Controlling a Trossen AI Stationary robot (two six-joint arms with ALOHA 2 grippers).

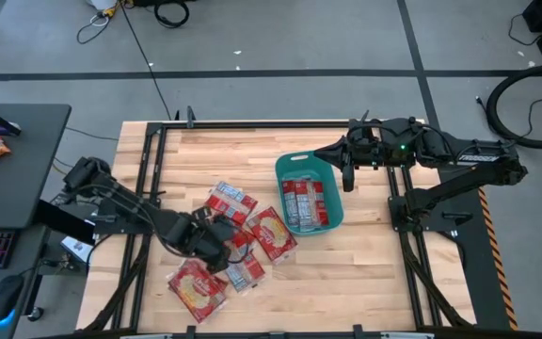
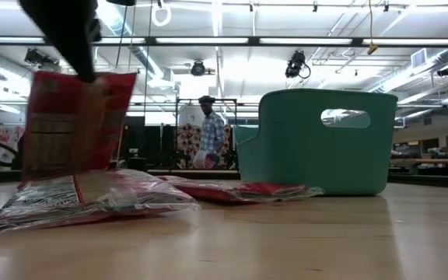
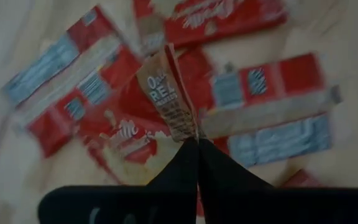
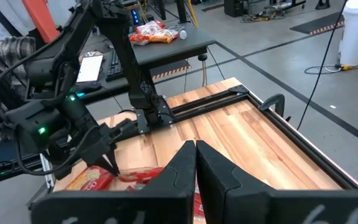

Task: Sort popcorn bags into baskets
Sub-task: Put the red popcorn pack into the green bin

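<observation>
On the wooden bench (image 1: pixel 365 273) a teal basket (image 1: pixel 290 169) stands right of centre with several red popcorn bags (image 1: pixel 305 202) packed inside it, while the loose bags (image 1: pixel 269 232) lie scattered just left of the basket. The left gripper (image 1: pixel 226 237) is over that loose pile, its fingers clamped on the edge of one bag (image 2: pixel 72 124), which hangs upright above the others. The right gripper (image 1: pixel 347 181) is closed on nothing, high above the basket.

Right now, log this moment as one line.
left pincer: shut on popcorn bag, lifted | right pincer: shut, above basket | loose bags on table
</observation>
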